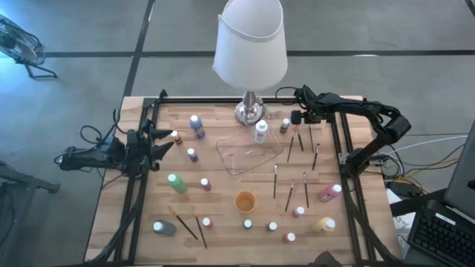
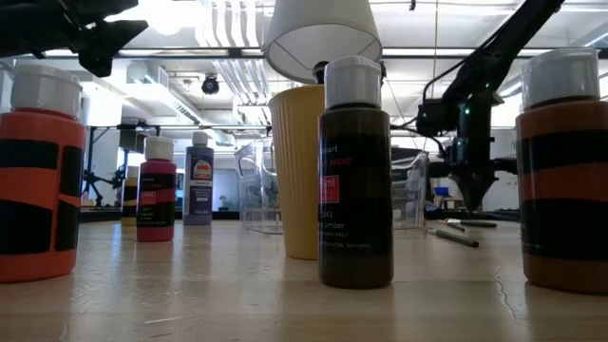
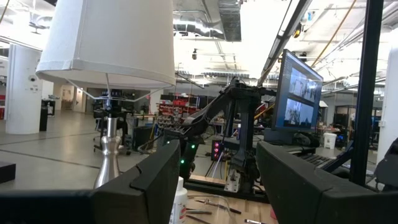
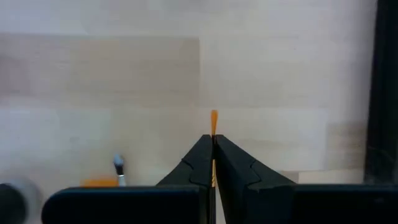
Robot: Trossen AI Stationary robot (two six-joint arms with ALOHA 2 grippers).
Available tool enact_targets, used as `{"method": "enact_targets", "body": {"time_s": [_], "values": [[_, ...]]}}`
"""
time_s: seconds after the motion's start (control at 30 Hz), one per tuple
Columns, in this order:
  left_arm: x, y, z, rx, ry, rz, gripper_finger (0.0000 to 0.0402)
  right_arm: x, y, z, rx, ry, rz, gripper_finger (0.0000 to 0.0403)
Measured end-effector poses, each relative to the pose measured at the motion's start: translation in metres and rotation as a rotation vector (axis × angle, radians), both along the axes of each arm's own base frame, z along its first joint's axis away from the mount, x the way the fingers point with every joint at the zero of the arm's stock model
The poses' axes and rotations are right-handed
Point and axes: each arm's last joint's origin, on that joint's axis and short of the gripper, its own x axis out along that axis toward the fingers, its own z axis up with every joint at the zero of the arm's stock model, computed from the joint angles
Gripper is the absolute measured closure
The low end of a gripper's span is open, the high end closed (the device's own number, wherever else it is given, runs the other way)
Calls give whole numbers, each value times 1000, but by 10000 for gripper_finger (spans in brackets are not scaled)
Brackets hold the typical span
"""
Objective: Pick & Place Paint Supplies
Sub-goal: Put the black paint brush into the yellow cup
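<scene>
The lamp (image 1: 251, 111) stands at the table's (image 1: 223, 222) far edge. The tray (image 1: 249, 157) lies before it, the cup (image 1: 245, 201) nearer the front edge. Brushes (image 1: 275, 180) lie right of the tray, bottles (image 1: 177, 183) on its left.

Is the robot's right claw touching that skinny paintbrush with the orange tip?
Touching. In the right wrist view the right gripper has its fingers shut together on the thin brush, whose orange tip pokes out past them.

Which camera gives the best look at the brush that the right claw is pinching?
The right wrist view: the right gripper is shut on the brush, its orange tip sticking out. In the high view the brush is a thin line by that gripper. The low and left wrist views do not show it clearly.
</scene>
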Motion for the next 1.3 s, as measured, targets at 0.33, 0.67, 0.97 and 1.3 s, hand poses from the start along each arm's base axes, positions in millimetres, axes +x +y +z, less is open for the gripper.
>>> {"method": "enact_targets", "body": {"time_s": [0.33,0.67,0.97,1.3], "values": [[0,0,0,0,0,0,183,-13,15,56,-225,-88,35,394],[0,0,0,0,0,0,183,-28,63,126,-536,-293,141,394],[0,0,0,0,0,0,183,-37,115,160,-692,-461,334,394],[0,0,0,0,0,0,183,-25,164,171,-717,-620,599,394]]}}
